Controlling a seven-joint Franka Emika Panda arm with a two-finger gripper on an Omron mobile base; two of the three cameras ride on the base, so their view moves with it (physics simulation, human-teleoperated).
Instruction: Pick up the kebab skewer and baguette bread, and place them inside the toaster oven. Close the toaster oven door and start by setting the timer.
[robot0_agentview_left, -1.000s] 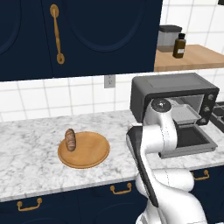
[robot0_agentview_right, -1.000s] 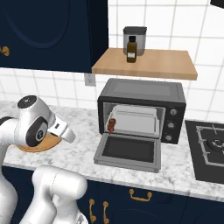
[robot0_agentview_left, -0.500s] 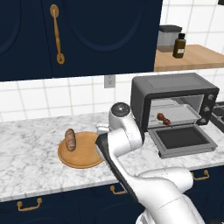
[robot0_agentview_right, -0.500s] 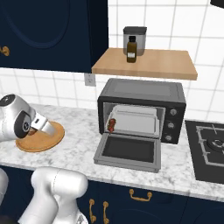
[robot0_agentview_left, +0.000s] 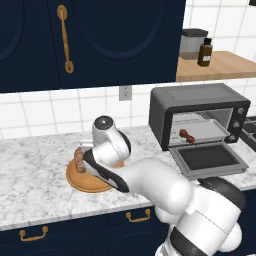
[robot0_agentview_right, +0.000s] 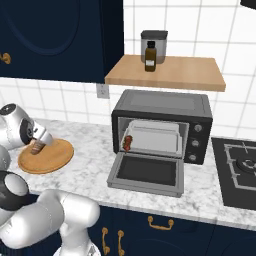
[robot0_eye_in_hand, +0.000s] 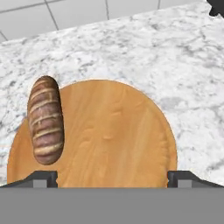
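Gripper (robot0_eye_in_hand: 112, 177) spread wide above round wooden board (robot0_eye_in_hand: 113, 135), baguette bread (robot0_eye_in_hand: 45, 120) lengthwise along its left edge; kebab skewer (robot0_agentview_left: 187, 134) inside open toaster oven (robot0_agentview_left: 200, 117).

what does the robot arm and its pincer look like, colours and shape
The arm is glossy white, built of rounded, bulbous segments with dark grey-black bands at the joints and a round dark cap on one joint. The pincer ends in two small dark, blocky fingertips. No cables are visible.

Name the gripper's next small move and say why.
Probably shift toward the baguette and centre over it before descending. The skewer already sits in the oven, the gripper is open above the wooden board, and the loaf lies off to the left side of the hand view, outside the fingers.
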